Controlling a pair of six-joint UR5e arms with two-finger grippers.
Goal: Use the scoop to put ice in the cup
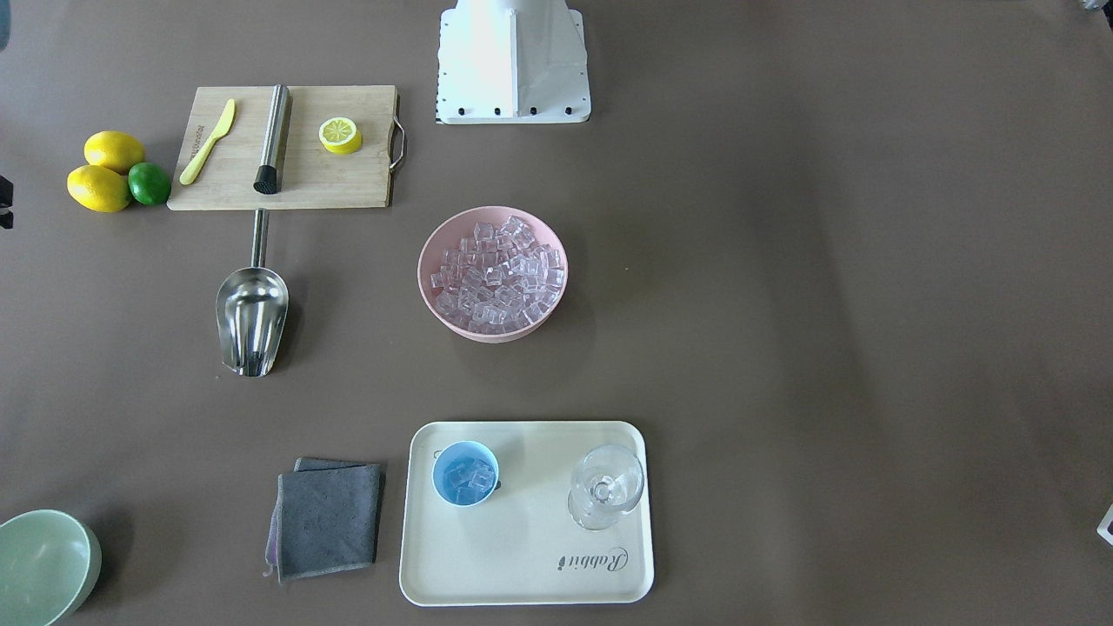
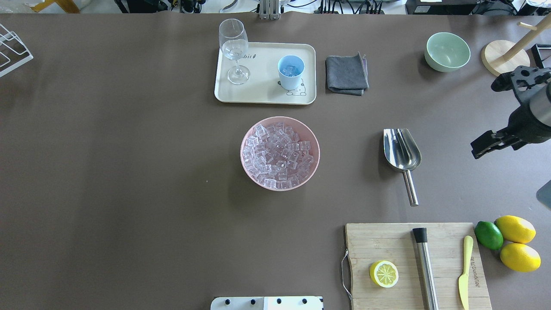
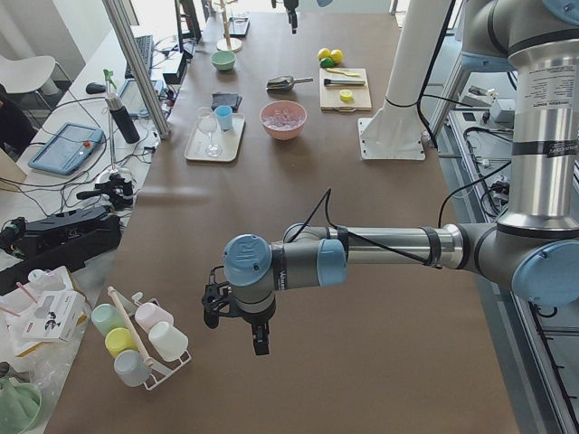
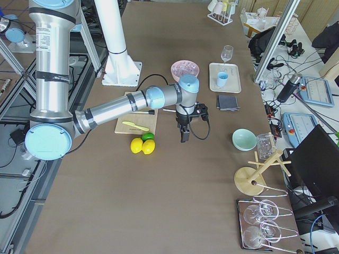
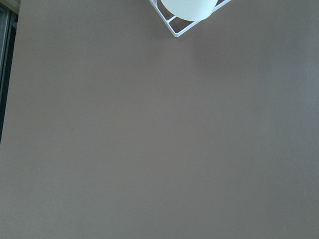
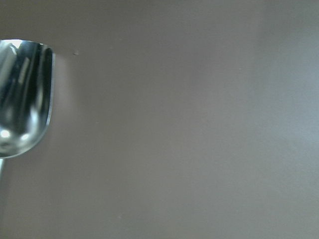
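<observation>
The steel scoop (image 1: 252, 313) lies on the table, trough up and holding nothing, with no gripper on it; it also fills the left edge of the right wrist view (image 6: 22, 94). The pink bowl (image 2: 247, 137) at table centre is heaped with ice (image 2: 279, 155). On the cream tray, the light-blue cup (image 2: 291, 71) holds a few cubes of ice (image 1: 468, 478). My right gripper (image 2: 478, 150) hovers to the right of the scoop, apart from it; I cannot tell its state. My left gripper (image 3: 259, 340) hangs over bare table far off to the left; cannot tell its state.
The cream tray (image 2: 262, 97) also carries a stemmed glass (image 2: 234, 47). A grey cloth (image 2: 346, 74) and a pale-green bowl (image 2: 447, 51) sit beside it. The cutting board (image 2: 387, 241) bears a lemon half, a steel cylinder and a yellow knife; lemons and a lime (image 2: 488, 235) lie alongside.
</observation>
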